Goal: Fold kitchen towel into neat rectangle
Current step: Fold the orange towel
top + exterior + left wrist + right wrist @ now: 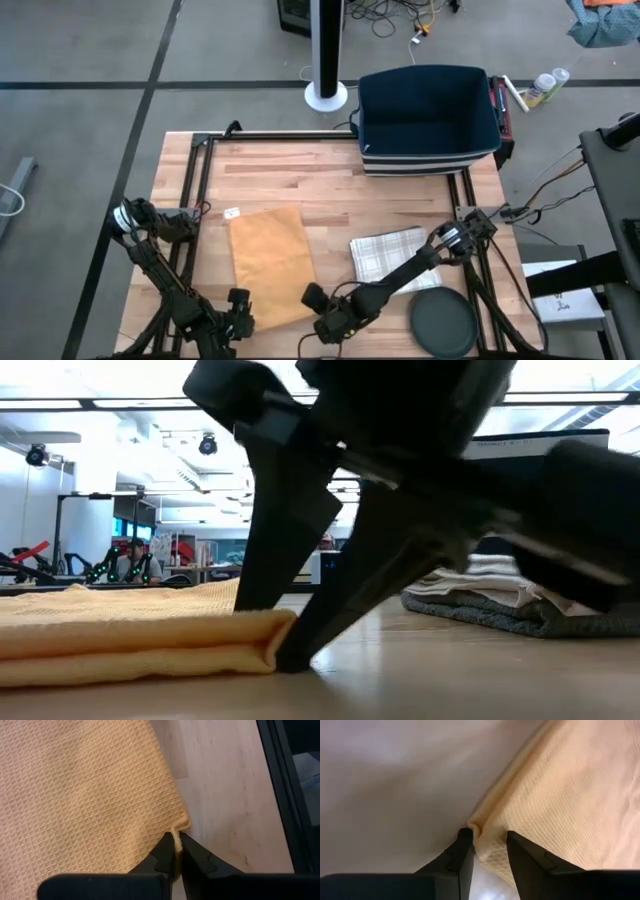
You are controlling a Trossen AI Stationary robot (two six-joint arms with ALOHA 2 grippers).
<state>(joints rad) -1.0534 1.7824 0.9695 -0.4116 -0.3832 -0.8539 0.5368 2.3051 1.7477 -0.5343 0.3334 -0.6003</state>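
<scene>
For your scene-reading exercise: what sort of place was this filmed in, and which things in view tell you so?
Probably a robotics lab or workshop. A wooden table in a black frame carries two robot arms, loose cables trail across the grey floor, and beyond the table are bright ceiling lights and a person among equipment.
</scene>
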